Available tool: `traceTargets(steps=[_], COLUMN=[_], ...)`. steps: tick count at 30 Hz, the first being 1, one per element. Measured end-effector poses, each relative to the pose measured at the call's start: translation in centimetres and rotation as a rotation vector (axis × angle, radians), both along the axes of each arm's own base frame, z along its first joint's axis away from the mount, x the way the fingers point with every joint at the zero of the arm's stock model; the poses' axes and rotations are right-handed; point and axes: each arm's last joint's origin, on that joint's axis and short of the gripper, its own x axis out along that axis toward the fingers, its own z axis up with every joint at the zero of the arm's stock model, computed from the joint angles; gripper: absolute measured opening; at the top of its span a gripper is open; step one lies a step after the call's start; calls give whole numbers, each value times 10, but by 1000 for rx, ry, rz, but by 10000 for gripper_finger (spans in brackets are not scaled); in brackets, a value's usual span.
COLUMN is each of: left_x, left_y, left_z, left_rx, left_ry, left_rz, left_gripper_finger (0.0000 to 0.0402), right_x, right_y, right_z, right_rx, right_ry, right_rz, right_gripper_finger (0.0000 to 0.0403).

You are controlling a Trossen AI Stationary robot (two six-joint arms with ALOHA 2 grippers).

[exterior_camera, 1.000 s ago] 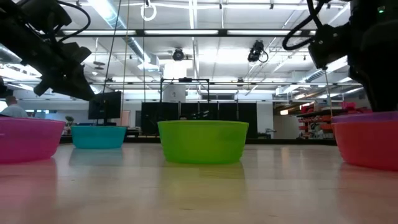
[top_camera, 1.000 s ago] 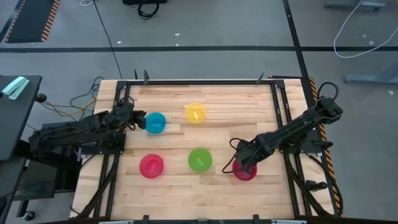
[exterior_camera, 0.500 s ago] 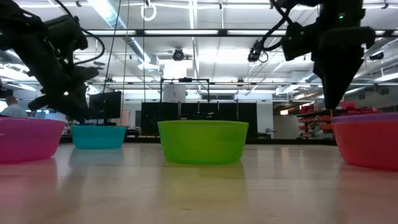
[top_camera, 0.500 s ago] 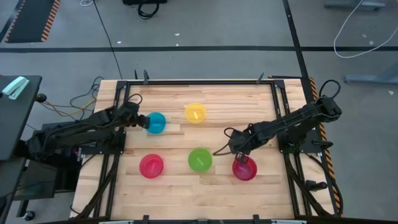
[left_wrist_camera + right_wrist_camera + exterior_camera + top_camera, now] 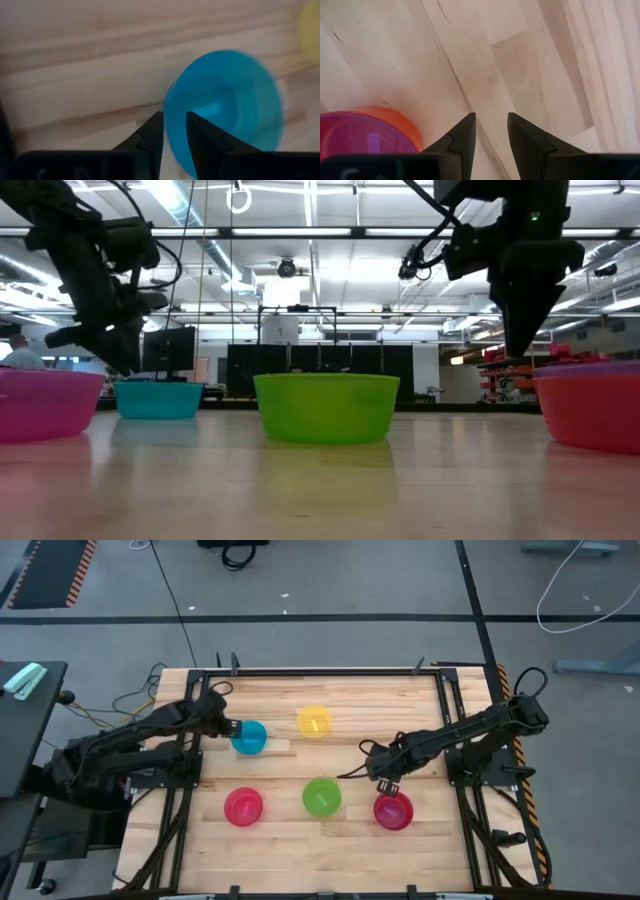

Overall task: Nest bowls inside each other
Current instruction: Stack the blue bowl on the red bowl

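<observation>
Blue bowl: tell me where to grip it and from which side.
Grip the thin rim of the blue bowl on its left-arm side, one finger inside and one outside. It sits upright and open, and the left hand already straddles that rim.

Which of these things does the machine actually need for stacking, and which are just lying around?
Part of the job: blue bowl, yellow bowl, pink bowl, green bowl, purple bowl sitting inside an orange bowl.

Just lying about: yellow wires beside the table, white cable on the floor.
</observation>
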Motion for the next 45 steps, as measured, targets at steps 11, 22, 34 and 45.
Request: traceTargets(steps=[11, 22, 34, 45], left_x=[11, 24, 29, 51], left_y=[6, 16, 20, 35], left_z=[-18, -31, -31, 11], left_rx=[-142, -148, -114, -8], left_ry=[111, 106, 66, -39], left_rz=[-19, -1, -7, -62], left_gripper_finger=[90, 81, 13, 8], right_x=[0, 0, 0, 1], right_y=[0, 0, -1, -3], right_z=[0, 0, 1, 1], right_rx=[-5, -5, -49, -116], right_ry=[-1, -2, -5, -6], right_rz=[7, 7, 33, 78], right_gripper_finger=[121, 121, 115, 114])
